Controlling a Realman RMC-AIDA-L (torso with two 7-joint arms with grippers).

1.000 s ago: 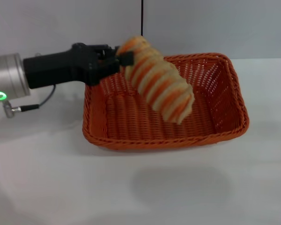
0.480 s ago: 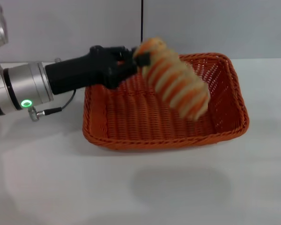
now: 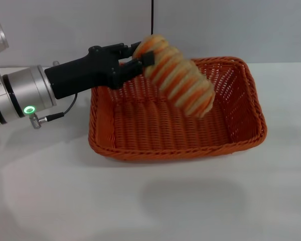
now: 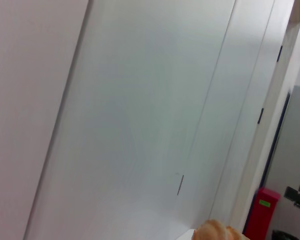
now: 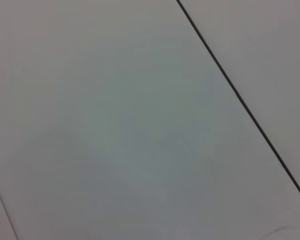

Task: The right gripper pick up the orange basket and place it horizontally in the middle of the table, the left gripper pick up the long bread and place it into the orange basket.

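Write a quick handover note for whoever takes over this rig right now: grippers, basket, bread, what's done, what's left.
Left gripper: starting to open at one end of the long bread, holding it tilted in the air over the orange basket.
Right gripper: not in view.
Orange basket: already sitting lengthwise on the table, nothing inside it.
Done: basket placed, bread picked up.
Left: lower the bread into the basket and release.

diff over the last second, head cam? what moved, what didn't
The left gripper reached farther in from the robot's left, carrying the long bread over the orange basket, overshot toward the right, then eased back a little. It began to open at the bread's upper end; the loaf hangs tilted above the basket floor, not released. Basket and table did not shift. The right gripper is out of view.
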